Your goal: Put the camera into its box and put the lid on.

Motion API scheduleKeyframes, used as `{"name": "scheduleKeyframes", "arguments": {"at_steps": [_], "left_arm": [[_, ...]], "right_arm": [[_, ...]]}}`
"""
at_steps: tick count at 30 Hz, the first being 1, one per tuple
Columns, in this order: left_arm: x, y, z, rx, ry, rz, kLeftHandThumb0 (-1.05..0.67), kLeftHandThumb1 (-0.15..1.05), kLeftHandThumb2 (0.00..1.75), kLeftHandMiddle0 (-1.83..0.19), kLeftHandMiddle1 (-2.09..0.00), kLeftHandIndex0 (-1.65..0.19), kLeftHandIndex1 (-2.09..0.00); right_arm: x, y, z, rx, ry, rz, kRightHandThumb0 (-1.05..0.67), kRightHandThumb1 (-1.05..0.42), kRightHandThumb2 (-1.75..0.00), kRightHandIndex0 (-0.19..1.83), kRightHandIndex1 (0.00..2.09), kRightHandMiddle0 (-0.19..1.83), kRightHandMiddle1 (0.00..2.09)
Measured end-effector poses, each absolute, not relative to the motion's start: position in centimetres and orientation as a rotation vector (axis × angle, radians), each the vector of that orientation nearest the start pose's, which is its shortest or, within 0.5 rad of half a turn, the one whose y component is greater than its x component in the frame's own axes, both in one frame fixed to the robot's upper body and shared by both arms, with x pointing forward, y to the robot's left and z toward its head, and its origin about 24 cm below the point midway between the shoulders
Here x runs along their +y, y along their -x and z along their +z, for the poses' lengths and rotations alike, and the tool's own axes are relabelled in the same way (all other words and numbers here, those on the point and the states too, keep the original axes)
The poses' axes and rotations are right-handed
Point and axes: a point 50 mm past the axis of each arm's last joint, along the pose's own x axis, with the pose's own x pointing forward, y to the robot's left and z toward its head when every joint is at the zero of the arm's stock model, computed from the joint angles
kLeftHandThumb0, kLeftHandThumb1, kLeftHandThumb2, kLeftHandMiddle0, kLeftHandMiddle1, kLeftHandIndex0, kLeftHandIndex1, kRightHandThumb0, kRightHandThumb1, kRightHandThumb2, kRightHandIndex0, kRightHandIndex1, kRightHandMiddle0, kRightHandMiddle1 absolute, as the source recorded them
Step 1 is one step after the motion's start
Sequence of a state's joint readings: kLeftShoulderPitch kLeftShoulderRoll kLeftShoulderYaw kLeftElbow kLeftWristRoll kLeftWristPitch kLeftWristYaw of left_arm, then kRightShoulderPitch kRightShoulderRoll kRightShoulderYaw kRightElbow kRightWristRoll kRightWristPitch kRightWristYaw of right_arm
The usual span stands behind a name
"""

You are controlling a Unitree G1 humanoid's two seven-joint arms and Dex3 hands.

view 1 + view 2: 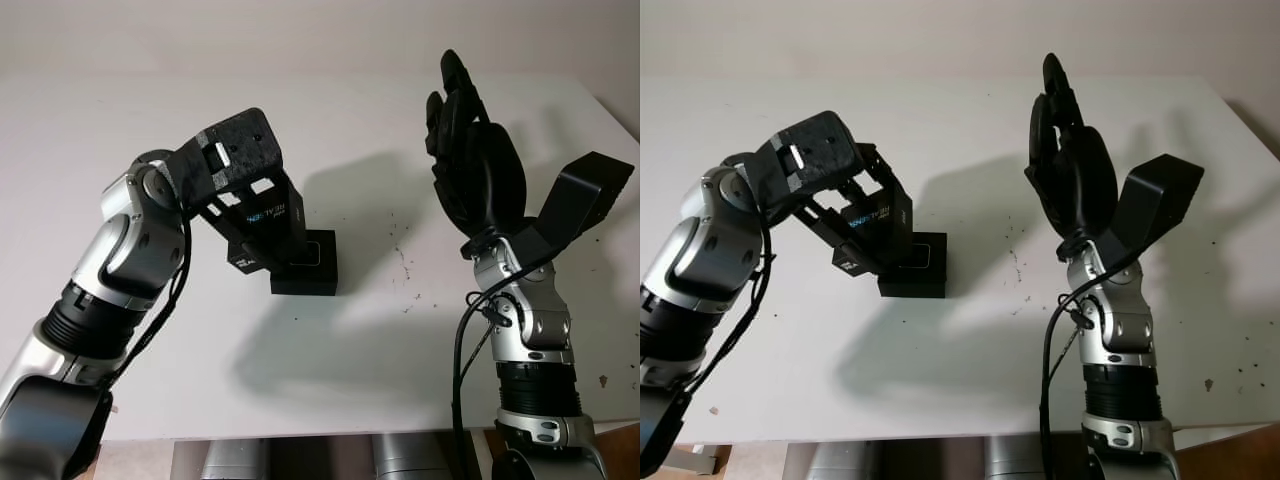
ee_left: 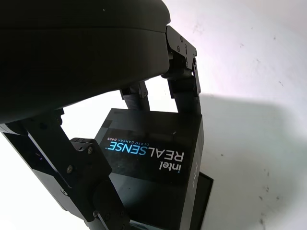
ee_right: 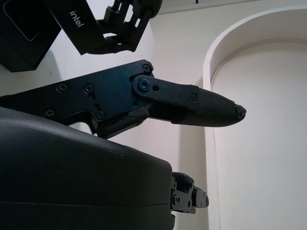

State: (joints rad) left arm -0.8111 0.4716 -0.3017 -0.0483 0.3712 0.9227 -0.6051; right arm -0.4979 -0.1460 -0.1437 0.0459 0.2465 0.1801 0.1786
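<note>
Black lid (image 1: 268,215) held tilted over open black box (image 1: 310,268).

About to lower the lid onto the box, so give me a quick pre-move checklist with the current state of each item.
1. Left robot hand grips the black lid: ok, fingers clamp it on both sides.
2. Lid is over the box base: ok, it hangs tilted above the base's left part.
3. Lid square to the base: not ok, it is tilted.
4. Camera inside the base: cannot tell, the lid hides most of the opening.
5. Right robot hand clear of the path: ok, open and raised well to the right above the table.
</note>
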Motion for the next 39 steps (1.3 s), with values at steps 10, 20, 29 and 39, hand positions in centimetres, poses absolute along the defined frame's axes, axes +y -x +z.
{"name": "scheduleKeyframes", "arguments": {"at_steps": [10,20,29,39], "left_arm": [[13.8,-34.5,20.3,0.275,-0.819,-0.333,-0.07,0.99,0.05,-0.39,-1.35,-0.25,-1.32],[13.1,-34.4,20.3,0.206,-0.859,-0.374,-0.10,0.97,0.05,-0.41,-1.44,-0.27,-1.45],[12.6,-34.5,19.6,0.191,-0.914,-0.409,-0.12,0.97,0.05,-0.47,-1.35,-0.30,-1.42],[11.6,-34.8,18.4,0.188,-1.020,-0.459,-0.13,0.96,0.05,-0.50,-1.46,-0.33,-1.36]], "right_arm": [[-16.4,-33.2,16.3,-0.276,-0.106,0.203,-0.79,-1.05,-0.60,-0.19,0.05,-0.13,0.05],[-16.4,-33.2,16.2,-0.267,-0.110,0.204,-0.78,-1.05,-0.61,-0.19,0.05,-0.13,0.06],[-16.4,-33.1,16.2,-0.267,-0.110,0.205,-0.78,-1.05,-0.60,-0.19,0.04,-0.14,0.05],[-16.3,-33.1,16.2,-0.263,-0.109,0.206,-0.78,-1.05,-0.60,-0.19,0.05,-0.14,0.05]]}}
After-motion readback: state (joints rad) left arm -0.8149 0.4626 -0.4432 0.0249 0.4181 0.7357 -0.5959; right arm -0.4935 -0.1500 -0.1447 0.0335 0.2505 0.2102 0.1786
